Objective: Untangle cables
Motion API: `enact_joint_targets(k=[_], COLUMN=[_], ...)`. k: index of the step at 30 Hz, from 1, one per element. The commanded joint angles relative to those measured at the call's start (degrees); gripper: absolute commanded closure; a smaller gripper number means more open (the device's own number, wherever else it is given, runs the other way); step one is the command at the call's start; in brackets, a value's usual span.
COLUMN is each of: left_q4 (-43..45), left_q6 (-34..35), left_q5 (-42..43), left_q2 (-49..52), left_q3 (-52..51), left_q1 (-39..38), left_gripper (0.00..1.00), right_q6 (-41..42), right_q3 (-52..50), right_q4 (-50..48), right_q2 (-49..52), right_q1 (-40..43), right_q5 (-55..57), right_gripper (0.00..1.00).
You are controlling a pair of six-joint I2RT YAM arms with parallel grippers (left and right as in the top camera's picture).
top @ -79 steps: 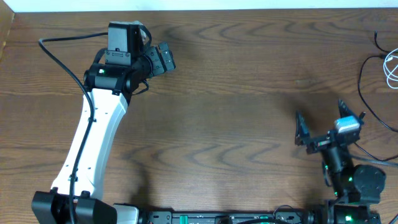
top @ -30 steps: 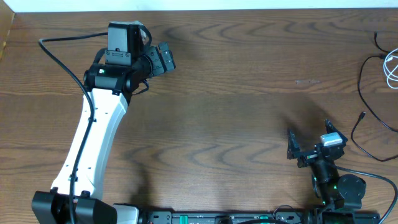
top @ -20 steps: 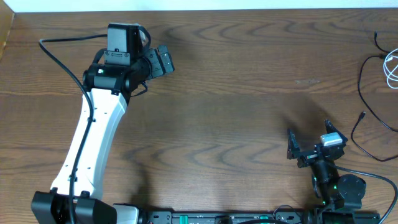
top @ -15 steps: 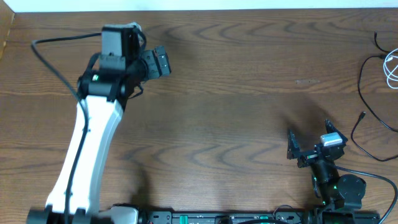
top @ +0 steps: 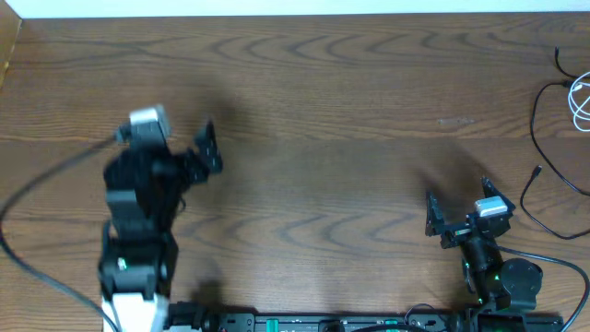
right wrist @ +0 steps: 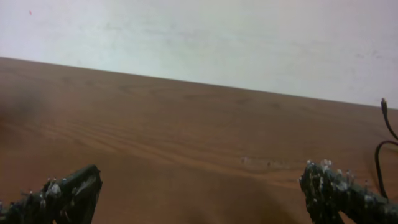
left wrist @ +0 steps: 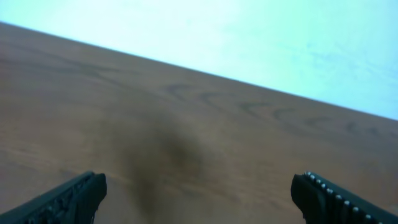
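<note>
Cables [top: 533, 124] — thin, black curving, white looped.

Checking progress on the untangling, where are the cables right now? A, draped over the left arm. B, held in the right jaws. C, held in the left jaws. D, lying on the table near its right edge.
D: the black cable and white cable lie on the table by its right edge, while the left jaws and right jaws are open and empty.

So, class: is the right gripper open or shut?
Open. The right gripper has its fingers spread wide apart, with only bare table between them; nothing is held.
</note>
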State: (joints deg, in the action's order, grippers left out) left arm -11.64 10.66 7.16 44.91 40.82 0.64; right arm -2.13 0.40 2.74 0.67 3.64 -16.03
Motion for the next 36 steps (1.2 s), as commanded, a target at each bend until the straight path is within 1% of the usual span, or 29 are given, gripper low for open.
enact_joint_targets(k=[1,4,12,16,22,25,36], left_q4=[4.7,9.9,15.7,16.5,11.7,7.6,7.8], left_q6=[-1.1,-1.2,-1.4,-4.7,-11.8,-12.1,-12.1], left_q5=[-0.3,-0.3,-0.4,-0.4,-0.9,-2.9,-3.4], left_q2=[-9.1,-16.0,-34.2,-40.7,-44.9,-44.9,-44.7], left_q3=[-9.5,-17.5,-35.3,-40.3,-40.6,-40.6,-40.6], left_q1=[0.6,0.6,0.7,1.0,1.0,1.0,1.2], left_gripper=[0.00,0.00,0.00,0.00,0.00,0.00,0.00], right_q6=[-0.1,-0.1,-0.1,-0.1,-0.1,-0.1,-0.1], right_q3=[-0.1,-0.1,-0.1,-0.1,-0.1,-0.1,-0.1], right_q4=[0.3,0.3,0.3,0.3,0.3,0.3,0.3], right_q2=[-0.3,-0.3,-0.3,-0.3,-0.3,-0.3,-0.3], right_q1=[0.4,0.4,0.4,0.4,0.4,0.4,0.4], right_q5=[0.0,0.0,0.0,0.0,0.0,0.0,0.0], right_gripper=[0.01,0.01,0.01,0.01,0.01,0.01,0.01])
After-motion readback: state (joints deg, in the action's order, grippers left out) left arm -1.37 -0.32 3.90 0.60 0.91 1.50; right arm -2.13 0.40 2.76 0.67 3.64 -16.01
